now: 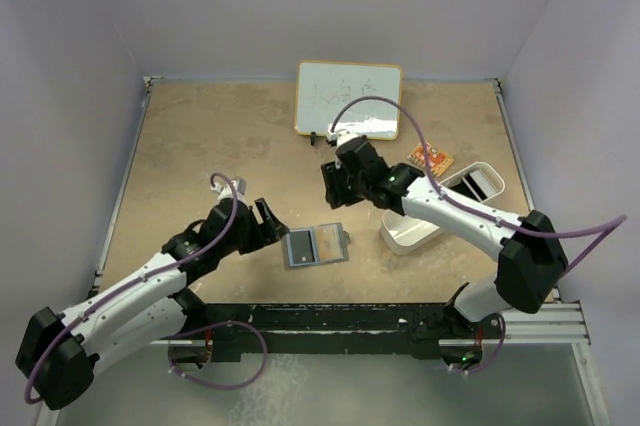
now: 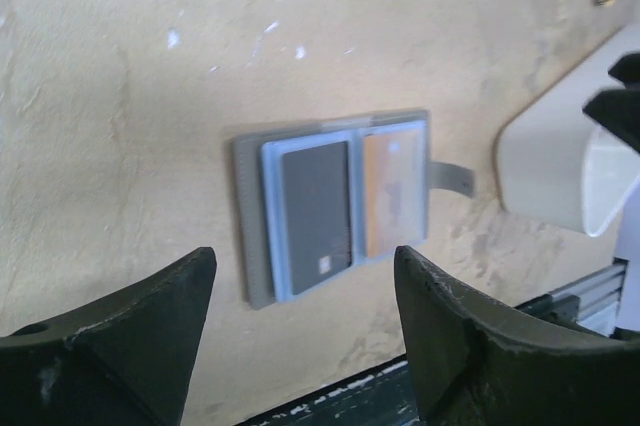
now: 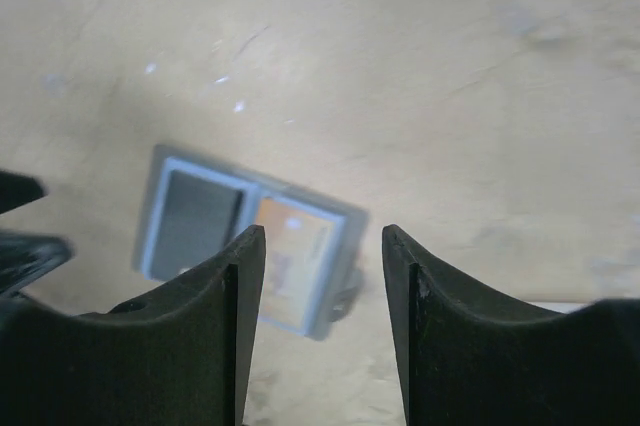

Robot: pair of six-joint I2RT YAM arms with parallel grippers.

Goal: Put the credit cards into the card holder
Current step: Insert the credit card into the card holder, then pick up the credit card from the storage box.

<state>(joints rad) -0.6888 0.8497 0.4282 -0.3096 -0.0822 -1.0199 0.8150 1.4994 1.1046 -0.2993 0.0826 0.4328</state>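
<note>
Lying open and flat on the table [image 1: 200, 146] toward its six o'clock edge, at nine o'clock of the white tray [image 1: 410, 236]: the card holder [image 1: 315, 246], with a dark card [image 2: 315, 211] framed in light blue in its left pocket and an orange-gold card [image 2: 390, 191] in its right. Hovering at about ten o'clock of it, close but apart, with fingers spread wide around nothing: the left gripper [image 1: 272, 224]. Hovering at twelve o'clock, with fingers parted more narrowly and likewise empty: the right gripper [image 1: 333, 191]
</note>
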